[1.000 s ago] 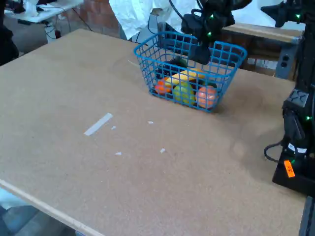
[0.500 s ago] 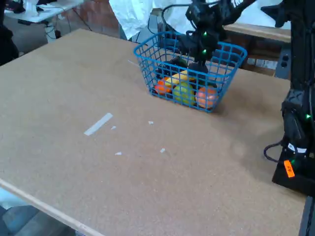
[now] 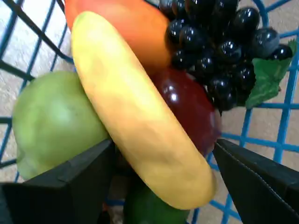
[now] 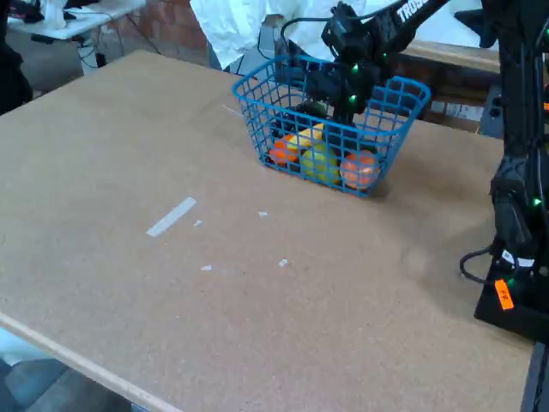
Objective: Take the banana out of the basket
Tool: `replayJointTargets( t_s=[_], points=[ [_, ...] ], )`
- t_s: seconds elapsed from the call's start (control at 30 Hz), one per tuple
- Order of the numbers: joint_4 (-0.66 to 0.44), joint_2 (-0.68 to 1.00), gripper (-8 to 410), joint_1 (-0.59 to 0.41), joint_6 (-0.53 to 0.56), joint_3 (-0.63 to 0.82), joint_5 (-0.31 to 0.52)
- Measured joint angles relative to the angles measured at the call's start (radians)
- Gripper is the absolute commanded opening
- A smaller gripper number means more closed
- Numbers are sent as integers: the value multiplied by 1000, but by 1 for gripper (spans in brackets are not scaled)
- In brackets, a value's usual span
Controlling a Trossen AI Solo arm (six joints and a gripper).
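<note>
The banana [image 3: 140,121] is not yet out: it lies inside the basket [image 4: 257,96], slanted across the heap of other toy fruit, and nothing in either view shows it lifted off that heap. In the wrist view it runs from the upper left down to the lower right, resting over a yellow-green round fruit [image 3: 53,123] on its left, an orange fruit [image 3: 135,25] at its upper end and a dark red fruit [image 3: 191,109] on its right, with a bunch of black grapes [image 3: 219,42] and a green leaf [image 3: 268,77] beyond. The claw [image 3: 161,170] is lowered into the basket with its jaws spread wide, one dark finger on each side of the banana's lower half; whether either finger touches the peel cannot be told, but there is a visible gap on the right side. In the fixed view the arm [image 4: 377,39] reaches down over the basket's far rim, the basket stands toward the far side of the worktop [image 4: 171,283], and the banana shows only as a yellow patch through the mesh. So the approach and the lining-up look done; what seems left is the closing of the jaws on the banana, the lift clear of the rim without dragging the neighbouring fruit, and the setting down outside the basket.
</note>
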Motion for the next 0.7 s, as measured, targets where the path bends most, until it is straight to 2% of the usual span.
replayJointTargets(
  t_s=[0.17,0.7],
  points=[
    [6,0,220,0,20,0,-26],
    [3,0,45,0,69,0,-29]
  ],
)
